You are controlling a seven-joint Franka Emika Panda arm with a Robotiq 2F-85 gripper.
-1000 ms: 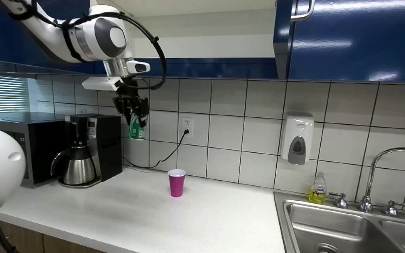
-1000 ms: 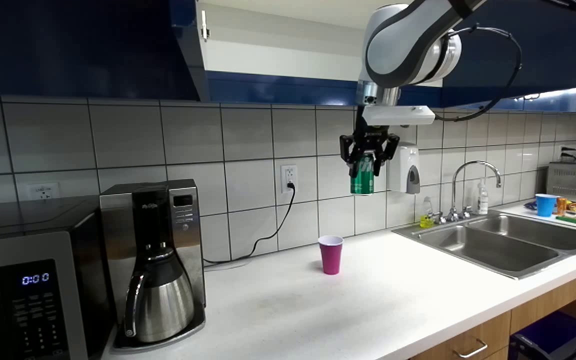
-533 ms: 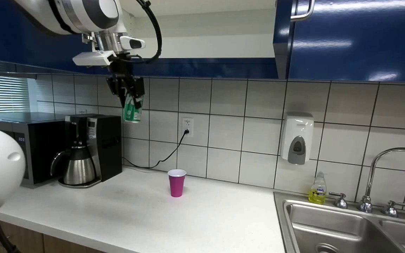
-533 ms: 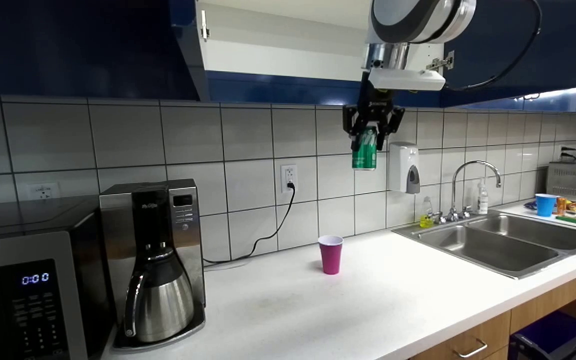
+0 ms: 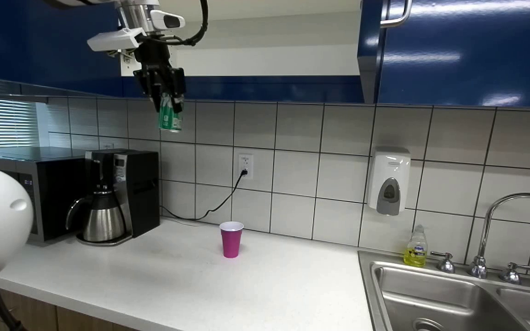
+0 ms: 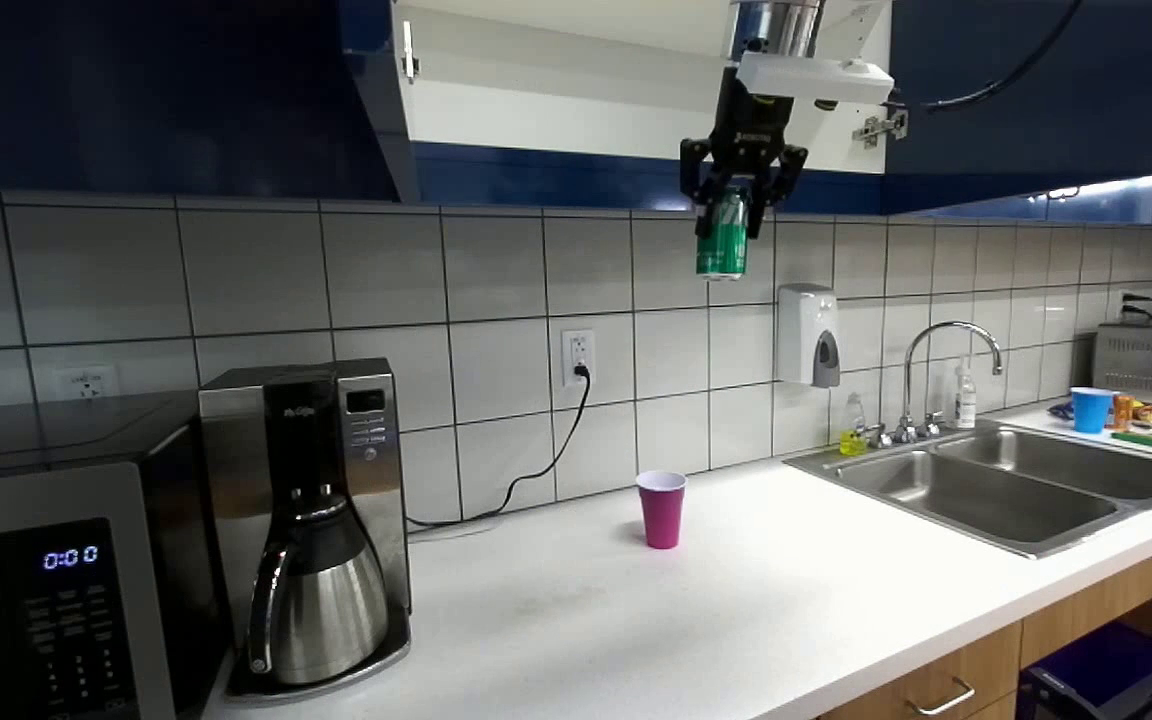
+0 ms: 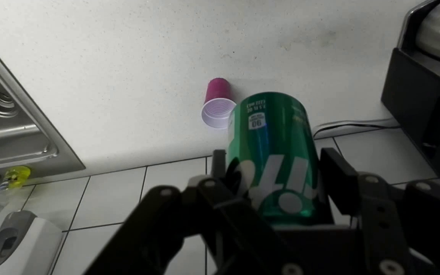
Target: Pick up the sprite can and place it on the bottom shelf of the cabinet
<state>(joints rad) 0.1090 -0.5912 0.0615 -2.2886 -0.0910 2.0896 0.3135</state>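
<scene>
Nearest in the wrist view, the end effector (image 7: pixel 275 164) grasps the can (image 7: pixel 275 141), pressing it from opposite sides; only here does a small "90" on its wall read clearly, upside down. In both exterior views the can hangs nearly upright, well above the bench (image 6: pixel 576 620). Past it in the wrist view, the pink cup (image 7: pixel 218 91) stands between 10 and 11 o'clock from the can, its inside in sight. Farther off there, the coffee maker (image 7: pixel 420 107) is between 2 and 3 o'clock, the sink (image 7: pixel 38 120) toward 9, the soap dispenser (image 7: pixel 25 244) toward 8. Only the exterior views show the microwave (image 6: pixel 66 620), at 8 o'clock and reading 0:00 in an exterior view, and the cabinet (image 5: pixel 269 88), toward 2 o'clock in an exterior view; the can is outside it, mostly below its blue lower rail. Farthest, a window blind (image 5: pixel 3 119) at 9 o'clock and a blue cup (image 6: pixel 1091 410) at 4 each appear in an exterior view only.
</scene>
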